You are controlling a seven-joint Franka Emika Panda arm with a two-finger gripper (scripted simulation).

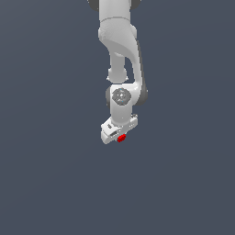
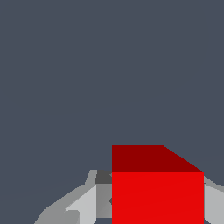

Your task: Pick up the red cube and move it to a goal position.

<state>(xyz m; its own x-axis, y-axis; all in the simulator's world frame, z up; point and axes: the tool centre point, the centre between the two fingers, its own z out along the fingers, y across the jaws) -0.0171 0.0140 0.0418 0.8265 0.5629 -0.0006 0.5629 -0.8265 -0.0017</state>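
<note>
Because the red cube point(image 1: 121, 137) sits right between the fingers point(image 2: 83, 205) of the gripper point(image 1: 118, 136), nothing separates the two: the jaws look closed on its sides, holding it at the tip of the white arm point(image 1: 120, 55). A cube has no long axis, so grip direction hardly matters. Seen from the wrist, it is a plain, sharp-edged block, bright on one face and darker on another, against smooth pale grey fingers. No goal marker shows anywhere around the cube, only flat slate-grey ground point(image 1: 46, 183).
</note>
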